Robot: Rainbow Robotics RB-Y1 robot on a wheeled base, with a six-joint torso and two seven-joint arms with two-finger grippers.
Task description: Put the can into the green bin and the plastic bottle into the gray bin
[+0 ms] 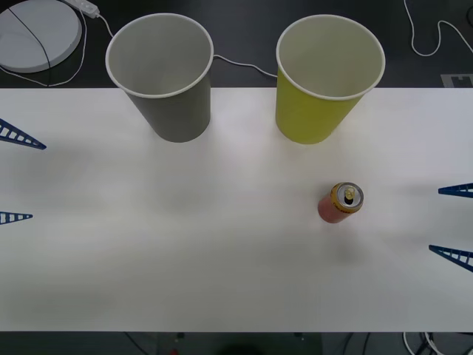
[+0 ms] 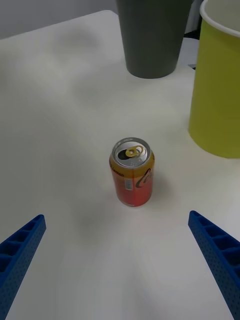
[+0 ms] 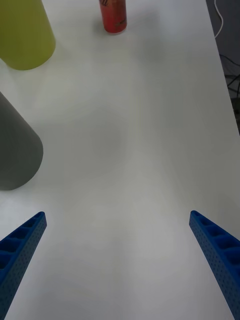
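On your white worktop (image 1: 222,259) the can (image 1: 341,203) stands upright, near the green bin (image 1: 325,81); the gray bin (image 1: 164,78) stands beside that. Your right pincer (image 1: 452,223) and left pincer (image 1: 15,177) are both released, at opposite edges.

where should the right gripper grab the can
Grip the can around the middle of its round side wall, coming in level from the robot's right, where the open right gripper already faces it. It stands upright and apart from the green bin, so both sides are free; the top's pull tab offers poor hold.
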